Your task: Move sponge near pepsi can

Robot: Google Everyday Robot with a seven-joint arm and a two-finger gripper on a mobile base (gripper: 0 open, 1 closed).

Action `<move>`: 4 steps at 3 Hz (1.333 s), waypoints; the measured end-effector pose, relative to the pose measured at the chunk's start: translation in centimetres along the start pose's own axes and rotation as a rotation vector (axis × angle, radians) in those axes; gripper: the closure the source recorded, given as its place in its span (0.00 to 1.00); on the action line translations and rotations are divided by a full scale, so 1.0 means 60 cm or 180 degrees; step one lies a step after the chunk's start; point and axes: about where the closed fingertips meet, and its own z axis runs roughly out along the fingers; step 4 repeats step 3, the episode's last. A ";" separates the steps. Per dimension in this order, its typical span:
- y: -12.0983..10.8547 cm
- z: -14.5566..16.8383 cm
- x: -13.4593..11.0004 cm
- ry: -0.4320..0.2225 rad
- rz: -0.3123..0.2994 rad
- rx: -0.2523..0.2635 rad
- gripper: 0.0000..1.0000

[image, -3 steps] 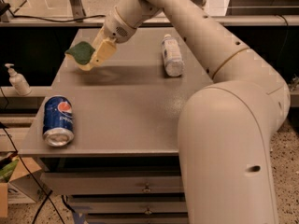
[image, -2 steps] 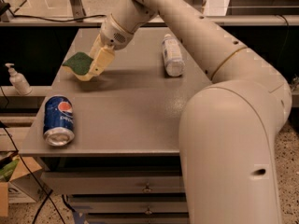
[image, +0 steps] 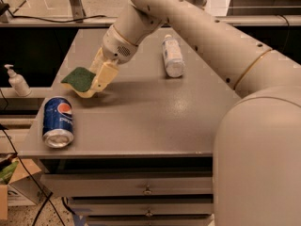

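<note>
The sponge point(image: 79, 78), dark green on top with a pale yellow base, is at my gripper point(image: 96, 84) just above the grey table point(image: 155, 112), at its left side. The gripper is opening at the sponge and tilts down to the left. The blue pepsi can point(image: 57, 121) lies on its side near the table's front left corner, its silver end facing the front. The sponge is a short way behind and to the right of the can, apart from it.
A clear plastic bottle with a white label point(image: 172, 56) lies on the table's far middle. A soap pump bottle point(image: 18, 81) stands on a ledge left of the table. Drawers point(image: 146, 189) sit below the table's front edge. My arm point(image: 221, 51) spans the right side.
My gripper has carried the sponge down and forward to the left, closer to the pepsi can. The can and the bottle have not moved.
</note>
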 end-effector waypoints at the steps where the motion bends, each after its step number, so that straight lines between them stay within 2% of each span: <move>1: 0.052 0.000 0.001 -0.0049 0.0062 0.0037 0.15; 2: 0.090 -0.014 0.010 -0.0052 0.0168 0.0193 0.00; 3: 0.114 -0.030 0.020 -0.0004 0.0296 0.0431 0.00; 4: 0.114 -0.030 0.020 -0.0004 0.0296 0.0431 0.00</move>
